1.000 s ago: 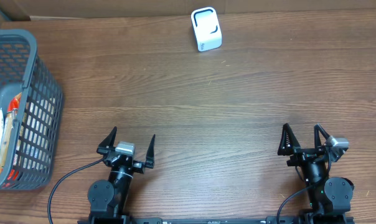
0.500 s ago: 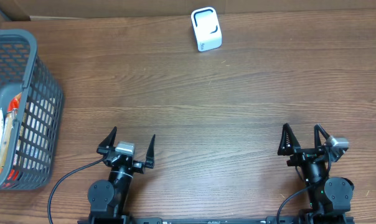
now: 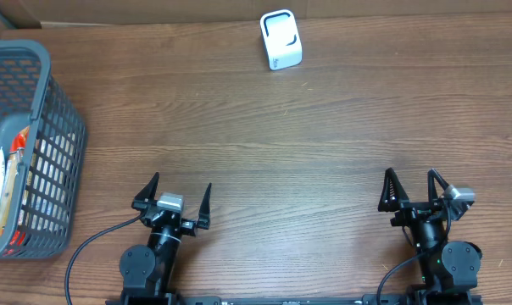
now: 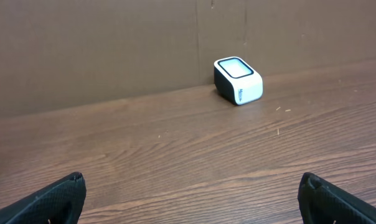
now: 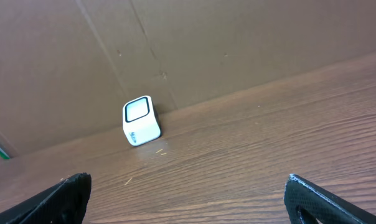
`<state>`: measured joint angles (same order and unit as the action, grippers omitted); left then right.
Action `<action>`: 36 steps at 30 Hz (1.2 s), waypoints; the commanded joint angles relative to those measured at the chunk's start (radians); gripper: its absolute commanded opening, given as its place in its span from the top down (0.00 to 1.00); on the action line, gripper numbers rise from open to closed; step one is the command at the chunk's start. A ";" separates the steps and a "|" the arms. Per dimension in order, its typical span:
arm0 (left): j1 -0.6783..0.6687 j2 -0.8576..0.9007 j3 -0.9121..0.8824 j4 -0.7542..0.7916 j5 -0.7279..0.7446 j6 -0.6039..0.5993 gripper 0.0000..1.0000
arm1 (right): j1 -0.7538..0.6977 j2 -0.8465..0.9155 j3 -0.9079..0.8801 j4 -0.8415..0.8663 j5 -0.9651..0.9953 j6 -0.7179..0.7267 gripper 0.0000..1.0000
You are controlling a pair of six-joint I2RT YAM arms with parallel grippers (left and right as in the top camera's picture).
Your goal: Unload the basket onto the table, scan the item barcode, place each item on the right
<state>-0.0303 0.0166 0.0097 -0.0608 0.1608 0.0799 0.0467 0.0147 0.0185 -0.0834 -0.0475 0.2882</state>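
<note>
A small white barcode scanner (image 3: pixel 281 40) with a pale, dark-framed window stands at the table's far edge, also seen in the left wrist view as the scanner (image 4: pixel 238 80) and in the right wrist view as the scanner (image 5: pixel 140 120). Packaged items (image 3: pixel 3 182) lie inside the grey basket (image 3: pixel 44 152) at the left; no barcode is readable. My left gripper (image 3: pixel 175 193) sits open at the near left edge, nothing between its fingers. My right gripper (image 3: pixel 411 186) sits open at the near right edge, likewise holding nothing. Both are far from the scanner, but my left gripper is near the basket.
A brown cardboard wall (image 4: pixel 113 50) backs the wooden table (image 3: pixel 264 144) behind the scanner. The basket's tall mesh side stands left of my left gripper. A black cable (image 3: pixel 91 246) runs from the left arm's base.
</note>
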 commanded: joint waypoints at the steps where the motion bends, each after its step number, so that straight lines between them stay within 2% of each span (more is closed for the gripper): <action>1: 0.006 -0.011 -0.005 -0.001 0.008 0.002 0.00 | 0.005 -0.011 -0.010 0.003 0.010 0.002 0.00; 16: 0.006 -0.011 -0.005 -0.002 -0.004 0.006 0.00 | 0.005 -0.011 -0.011 0.003 -0.002 0.002 0.00; 27: 0.006 -0.011 -0.005 0.118 -0.014 0.010 0.00 | 0.005 -0.011 -0.010 0.003 -0.002 0.002 0.00; 29: 0.006 -0.011 -0.005 0.156 -0.065 0.048 0.00 | 0.005 -0.011 -0.010 0.003 -0.002 0.002 0.00; 30: 0.006 -0.011 -0.005 0.247 -0.119 0.055 0.00 | 0.005 -0.011 -0.010 0.003 -0.002 0.002 0.00; 32: 0.006 -0.011 0.004 0.317 -0.167 0.055 0.00 | 0.005 -0.011 -0.010 0.003 -0.002 0.002 0.00; 36: 0.008 0.016 0.108 0.253 -0.179 0.090 0.00 | 0.005 -0.011 -0.010 0.003 -0.002 0.002 0.00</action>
<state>-0.0299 0.0132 0.0292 0.2333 0.0437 0.1154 0.0463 0.0147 0.0185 -0.0834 -0.0479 0.2878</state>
